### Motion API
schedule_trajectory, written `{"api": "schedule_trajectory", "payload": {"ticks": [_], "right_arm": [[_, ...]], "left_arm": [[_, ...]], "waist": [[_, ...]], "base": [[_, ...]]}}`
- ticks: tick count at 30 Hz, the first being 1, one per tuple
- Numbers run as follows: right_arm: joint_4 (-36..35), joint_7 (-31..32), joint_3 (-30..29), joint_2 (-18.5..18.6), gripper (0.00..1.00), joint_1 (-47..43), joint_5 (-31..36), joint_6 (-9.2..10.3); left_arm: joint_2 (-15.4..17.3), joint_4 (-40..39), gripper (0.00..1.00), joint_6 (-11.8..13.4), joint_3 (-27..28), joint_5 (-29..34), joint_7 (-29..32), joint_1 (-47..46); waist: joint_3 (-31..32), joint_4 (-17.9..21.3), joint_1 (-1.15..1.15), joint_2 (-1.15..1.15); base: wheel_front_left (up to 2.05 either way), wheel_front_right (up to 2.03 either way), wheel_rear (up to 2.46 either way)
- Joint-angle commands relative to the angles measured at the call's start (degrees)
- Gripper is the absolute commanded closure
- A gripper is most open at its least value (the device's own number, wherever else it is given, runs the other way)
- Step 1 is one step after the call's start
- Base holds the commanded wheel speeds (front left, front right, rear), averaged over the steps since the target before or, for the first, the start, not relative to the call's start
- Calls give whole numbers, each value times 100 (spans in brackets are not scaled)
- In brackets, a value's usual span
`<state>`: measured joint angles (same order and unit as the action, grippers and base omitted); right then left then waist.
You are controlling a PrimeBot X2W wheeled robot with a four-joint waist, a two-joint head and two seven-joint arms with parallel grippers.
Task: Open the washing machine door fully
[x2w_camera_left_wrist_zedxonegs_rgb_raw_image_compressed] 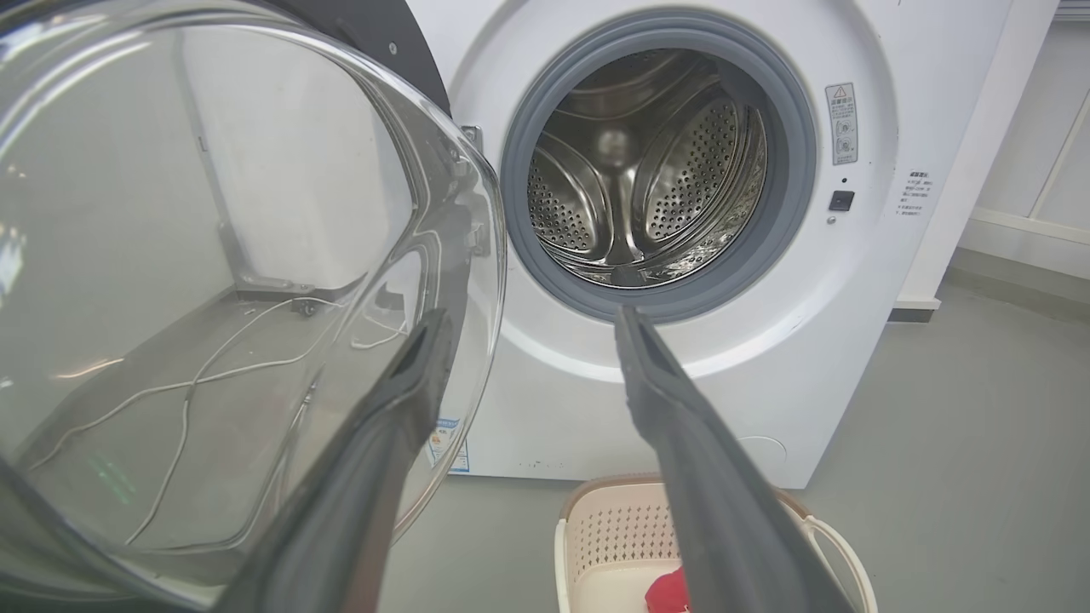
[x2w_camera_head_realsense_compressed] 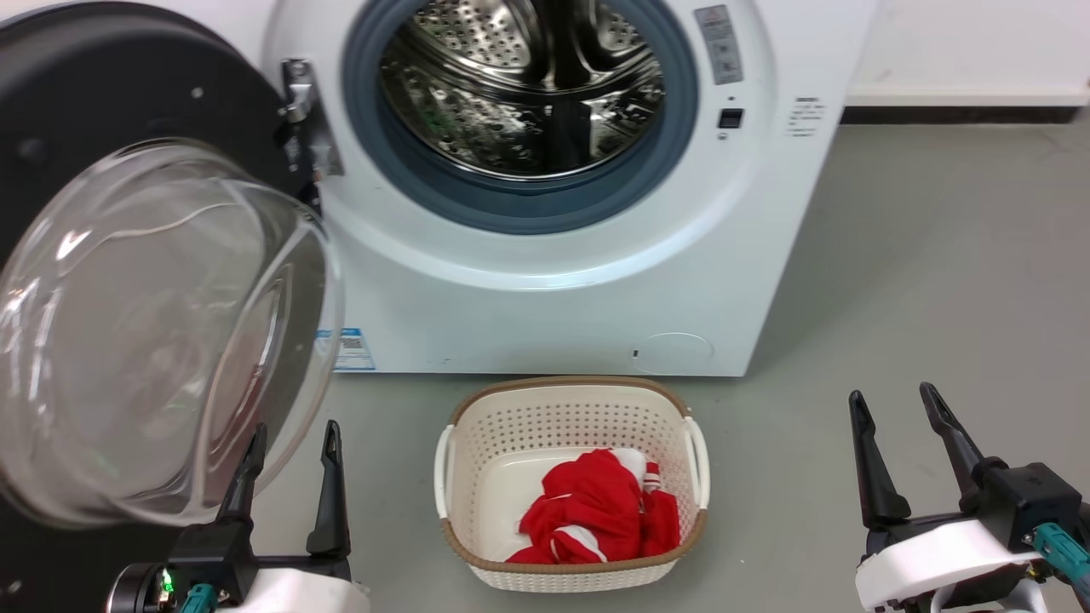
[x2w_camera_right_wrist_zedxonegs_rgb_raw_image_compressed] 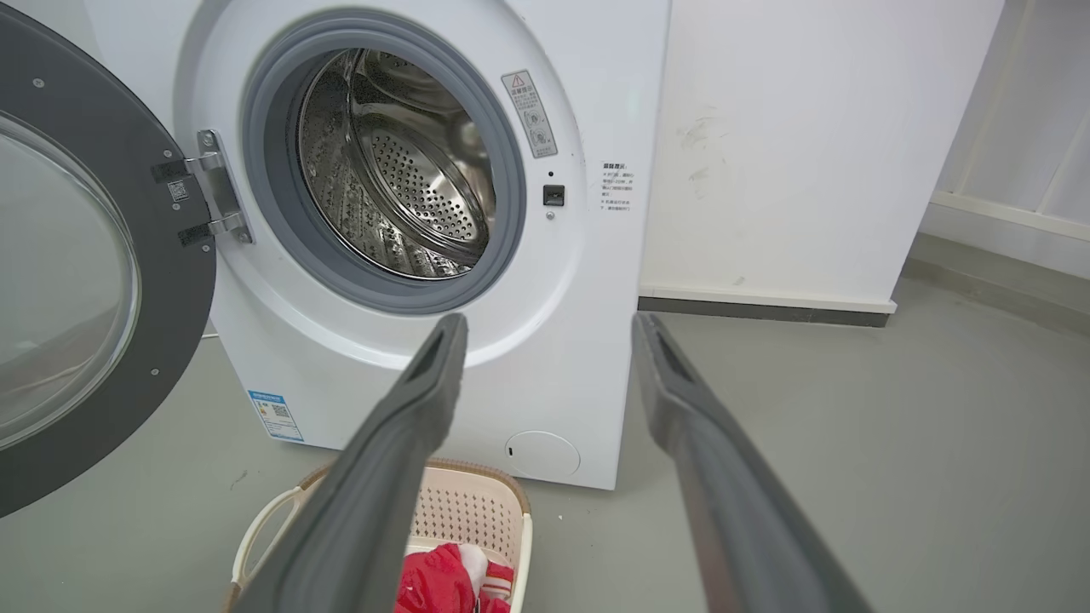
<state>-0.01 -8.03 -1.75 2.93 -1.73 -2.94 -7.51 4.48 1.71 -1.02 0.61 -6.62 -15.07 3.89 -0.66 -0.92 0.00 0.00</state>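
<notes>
Black washing machine door [x2w_camera_head_realsense_compressed: 102, 94] stands open leftward, bowl [x2w_camera_head_realsense_compressed: 153, 323] facing near (label [x2w_camera_head_realsense_compressed: 719, 42] unreadable); left gripper [x2w_camera_head_realsense_compressed: 295, 428], right gripper [x2w_camera_head_realsense_compressed: 892, 392] gape empty.

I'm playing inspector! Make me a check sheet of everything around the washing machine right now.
Surface: grey floor, with the washing machine and a basket standing on it.
Job's things: washing machine door swung wide to the left on its hinge; steel drum exposed, looks empty.
Clutter: the basket sits before the machine, red cloth inside.
Hands: left hand open, by the door's glass, touching or not unclear; right hand open, holding nothing.
Cables: white cables on the floor, seen through the door glass.
Surroundings: white wall with dark skirting.
</notes>
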Motion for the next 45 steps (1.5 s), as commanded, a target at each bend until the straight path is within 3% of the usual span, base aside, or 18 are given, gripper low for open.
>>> {"api": "schedule_trajectory", "payload": {"ticks": [1,26,27,30,45], "right_arm": [[-40,12,-8,-10,0,-59,13,4],[-47,-4,1,-10,0,-46,-75,4],[-41,17,6,0,100,-60,-62,0],[101,27,25,-1,100,-115,-78,0],[325,203,42,84,100,58,-1835,0]], "left_arm": [[-8,9,0,-2,12,45,-14,-95],[-35,30,0,-50,82,152,-14,-188],[-20,39,100,-49,77,138,0,-125],[-29,191,100,-50,72,116,19,-64],[-52,399,100,-162,189,-1502,437,-267]], "waist": [[-7,138,0,0],[-87,372,0,0],[-88,373,0,0],[-88,374,0,0],[-72,342,0,0]], "base": [[0,0,0],[0,0,0],[0,0,0],[0,0,0],[0,0,0]]}}
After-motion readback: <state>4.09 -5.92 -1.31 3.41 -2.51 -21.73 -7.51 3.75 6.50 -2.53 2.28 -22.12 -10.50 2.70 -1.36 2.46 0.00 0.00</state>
